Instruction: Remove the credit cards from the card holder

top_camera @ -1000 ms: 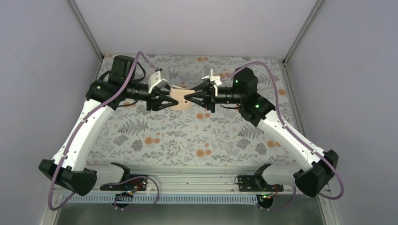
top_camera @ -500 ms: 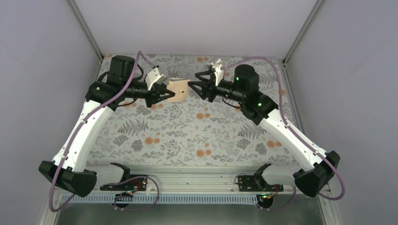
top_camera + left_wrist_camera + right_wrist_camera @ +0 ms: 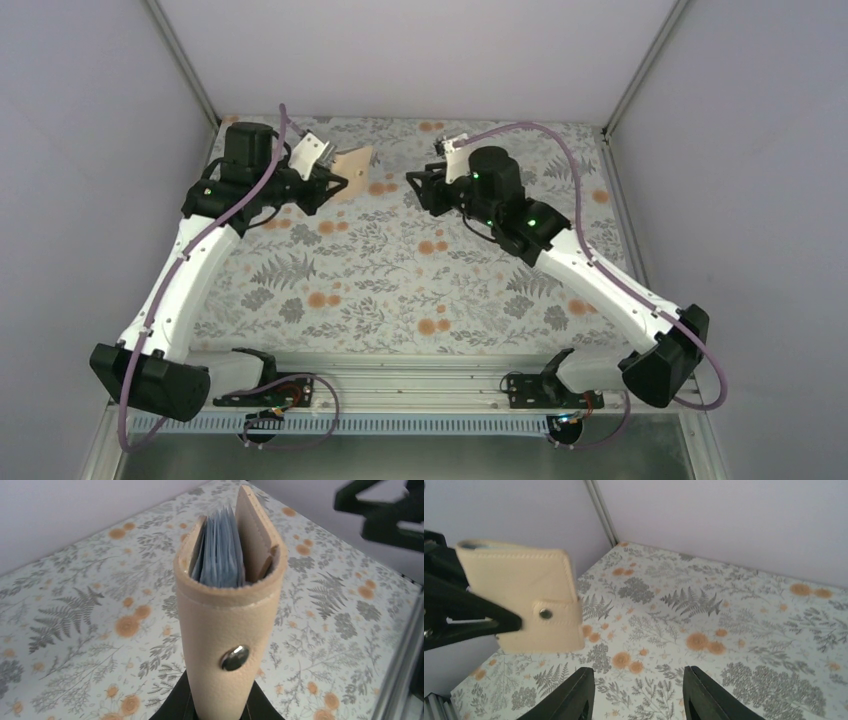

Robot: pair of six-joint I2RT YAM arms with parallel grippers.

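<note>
Top view: left hand (image 3: 335,183) is clamped on the holder (image 3: 353,160), held up over the far-left worktop (image 3: 400,280). Right hand (image 3: 415,186) is near it, not touching.
Left wrist: holder upright, snap (image 3: 234,658) looks fastened, blue-grey pockets (image 3: 220,562) show at the top. No cards visible.
Right wrist: right fingers (image 3: 574,695) spread wide with nothing between them, holder off to their left.
Judgement: keep the left grip low and firm, bring the right in on the snap tab and pop it before spreading the panels.

No text, brand, number or sign can be read, neither on the tan folded leather card holder (image 3: 215,650) nor on the floral-patterned table cover (image 3: 400,290).
</note>
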